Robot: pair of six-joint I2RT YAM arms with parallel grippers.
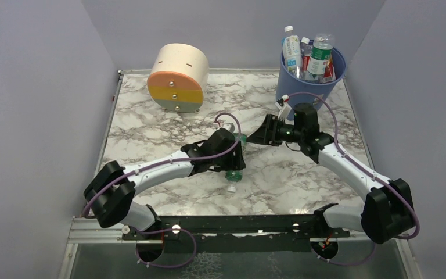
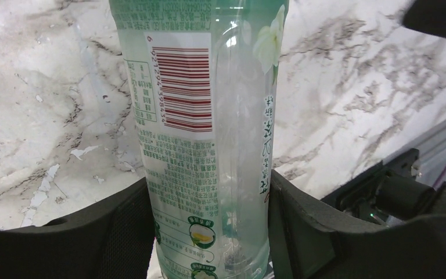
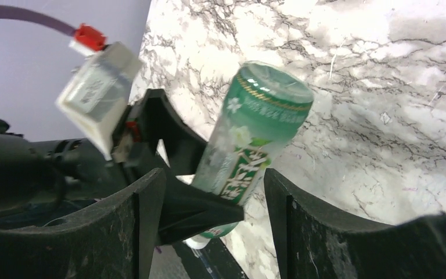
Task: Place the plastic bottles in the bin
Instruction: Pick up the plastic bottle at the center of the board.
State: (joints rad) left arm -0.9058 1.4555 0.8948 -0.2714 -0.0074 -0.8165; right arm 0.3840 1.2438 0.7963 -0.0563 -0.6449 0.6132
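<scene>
L pincer (image 2: 209, 221) clamped on green-label bottle (image 2: 209, 145) mid bench (image 1: 151, 133), base tilted up. R pincer (image 3: 212, 186) just beside it, fingers apart, gripping nothing. Far right corner: blue bin (image 1: 290, 87) w/ several bottles (image 1: 310, 55) standing inside.

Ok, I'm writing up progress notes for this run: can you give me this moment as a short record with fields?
held item: clear plastic bottle with a green label
left gripper: shut on that bottle's body
right gripper: open, empty, facing the bottle's base
bin: tall round blue plastic bin, far right of the table
in bin: several plastic bottles standing inside
also present: cream, orange and yellow cylinder, far left
</scene>
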